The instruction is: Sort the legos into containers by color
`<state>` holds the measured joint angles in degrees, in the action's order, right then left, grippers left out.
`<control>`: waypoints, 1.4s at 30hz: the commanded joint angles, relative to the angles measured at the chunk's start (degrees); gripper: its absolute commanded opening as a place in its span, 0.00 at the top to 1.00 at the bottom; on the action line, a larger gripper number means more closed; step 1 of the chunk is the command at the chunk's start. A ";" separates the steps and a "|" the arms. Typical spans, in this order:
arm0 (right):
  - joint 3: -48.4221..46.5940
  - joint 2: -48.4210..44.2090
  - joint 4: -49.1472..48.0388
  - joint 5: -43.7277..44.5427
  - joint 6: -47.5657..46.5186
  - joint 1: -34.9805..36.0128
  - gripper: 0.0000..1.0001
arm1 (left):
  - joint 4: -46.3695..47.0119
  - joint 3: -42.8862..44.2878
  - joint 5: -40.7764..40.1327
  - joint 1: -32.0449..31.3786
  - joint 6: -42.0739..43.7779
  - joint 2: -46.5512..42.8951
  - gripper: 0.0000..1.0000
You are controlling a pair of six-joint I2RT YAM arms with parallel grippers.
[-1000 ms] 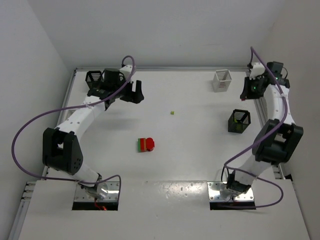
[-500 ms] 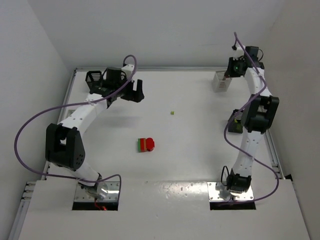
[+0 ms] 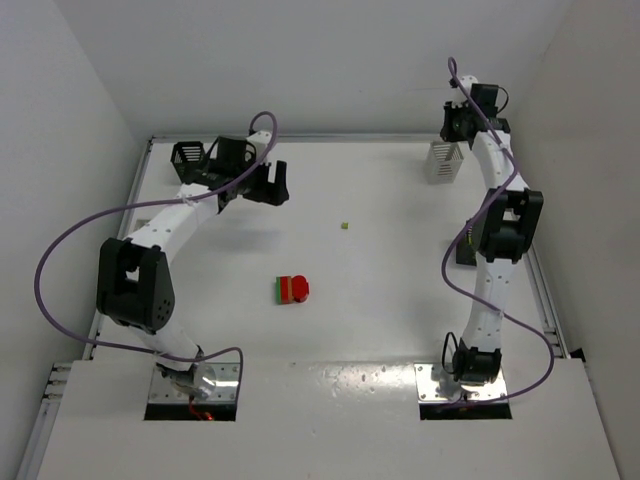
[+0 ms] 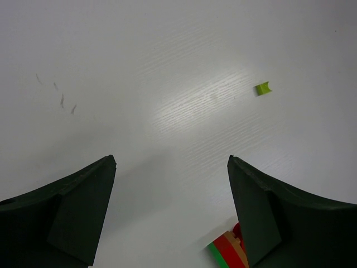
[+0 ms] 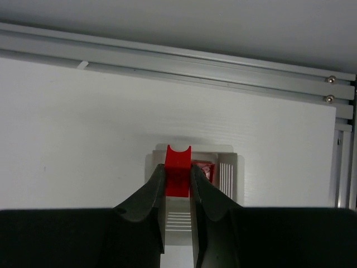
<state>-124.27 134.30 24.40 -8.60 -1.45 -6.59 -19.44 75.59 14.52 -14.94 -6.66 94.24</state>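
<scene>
**Right gripper** (image 5: 177,184) — jaws pinched tight on one red lego (image 5: 178,164), which stands up between the fingertips. It hangs above the white container (image 3: 443,162) at the far right corner of the table (image 3: 400,310). A second red piece (image 5: 204,170) lies inside that container.

**Left gripper** (image 4: 171,162) — jaws spread wide with nothing between them, poised over bare table at the far left, near a black container (image 3: 188,157).

**Loose legos:**
- One tiny yellow-green piece (image 3: 345,226) lies alone mid-table, toward the far side.
- One short stack (image 3: 292,289), red with green on its left, lies at the centre, nearer the arm bases.
- Both lie well apart from the white and black containers.
</scene>
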 commanded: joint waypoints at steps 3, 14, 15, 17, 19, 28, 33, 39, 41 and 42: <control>-0.89 0.70 -2.08 3.24 0.57 -0.35 0.98 | 0.19 2.98 -0.20 -0.44 0.24 0.07 0.13; 6.30 -5.96 -2.07 2.62 -0.57 -0.35 0.62 | -0.33 3.51 -0.20 -0.44 0.24 0.60 0.12; 7.01 -6.68 -2.08 2.62 -0.57 -0.35 0.57 | -0.33 3.51 -0.20 -0.44 0.24 0.60 0.10; 8.33 -7.91 -2.60 2.62 -1.10 0.17 0.49 | -0.33 3.51 -0.20 -0.44 0.24 0.60 0.10; 10.09 -10.36 -3.31 0.97 -1.10 0.78 0.47 | -0.33 3.51 -0.20 -0.44 0.24 0.08 0.10; 23.98 -22.41 -6.47 -15.90 -5.84 12.82 0.60 | -0.33 3.51 -0.20 -0.44 0.24 -0.46 0.10; 17.94 -16.80 8.51 -21.55 -7.85 19.93 0.65 | -0.86 3.51 -0.20 -0.44 0.77 -0.98 0.10; 21.52 -13.19 13.82 -22.25 -16.10 25.03 0.62 | -0.86 3.51 -0.20 -0.44 0.77 -0.98 0.10; 21.52 -11.71 15.49 -22.78 -18.66 26.27 0.56 | -0.86 3.51 -0.20 0.08 0.77 -0.98 0.10; 21.52 -11.69 16.20 -21.91 -20.50 26.80 0.54 | -0.86 3.51 -0.20 0.09 0.77 -0.98 0.09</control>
<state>-102.69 121.97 36.73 -29.02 -15.09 18.61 -20.75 76.77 14.50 -14.94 -6.42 94.83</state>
